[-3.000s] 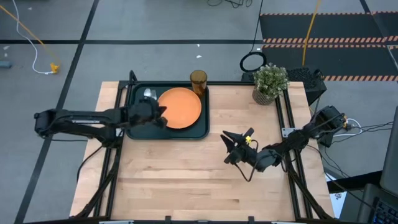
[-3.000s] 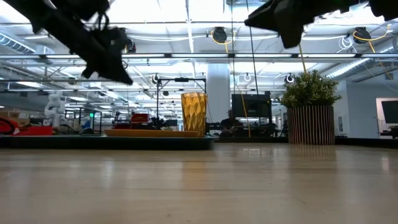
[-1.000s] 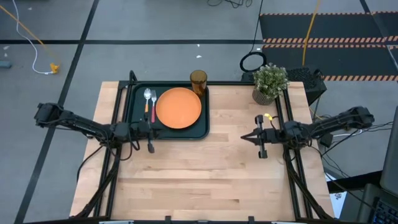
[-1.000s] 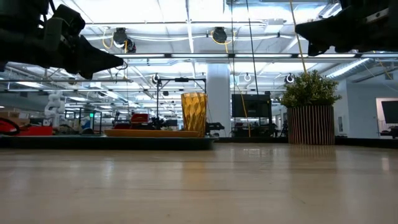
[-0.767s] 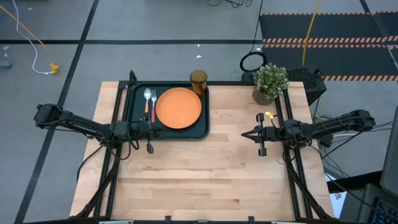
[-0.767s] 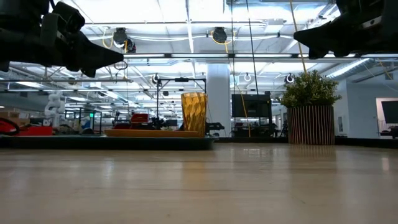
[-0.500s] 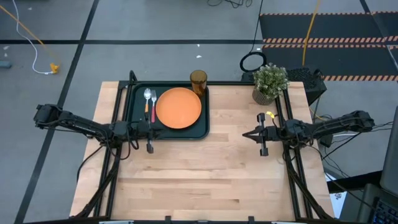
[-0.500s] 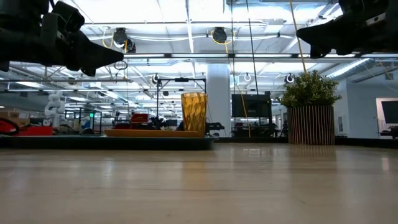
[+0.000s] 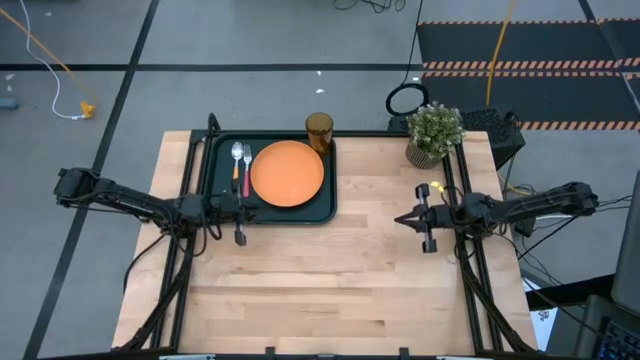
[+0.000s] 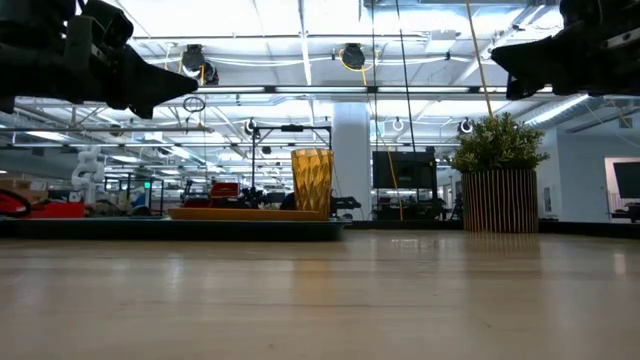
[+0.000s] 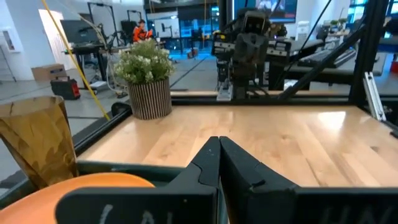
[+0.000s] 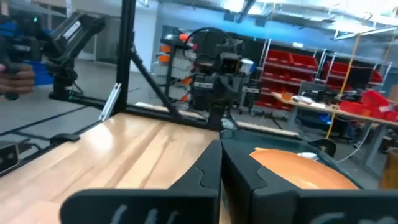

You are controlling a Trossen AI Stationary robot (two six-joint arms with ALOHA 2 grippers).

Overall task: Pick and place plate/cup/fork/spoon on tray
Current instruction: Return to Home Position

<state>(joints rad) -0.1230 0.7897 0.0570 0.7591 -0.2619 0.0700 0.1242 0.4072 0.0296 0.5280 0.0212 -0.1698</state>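
Tray [image 9: 213, 190] contents were seen on the far left part of the table [image 9: 320, 280]: the plate [image 9: 288, 172] was laid in the middle, the spoon [image 9: 237, 158] and fork [image 9: 247, 162] were placed side by side just left of it, and the cup [image 9: 318, 130] was stood upright at the far right corner. The left gripper [image 9: 240, 207] was held above the tray's near left corner, its fingers [image 11: 208, 163] pressed together on nothing. The right gripper [image 9: 407, 217] was held over the table's right side, well apart from the tray, its fingers [image 12: 211, 163] likewise pressed together and empty. A potted plant [image 9: 434, 133] was seen at the far right corner.
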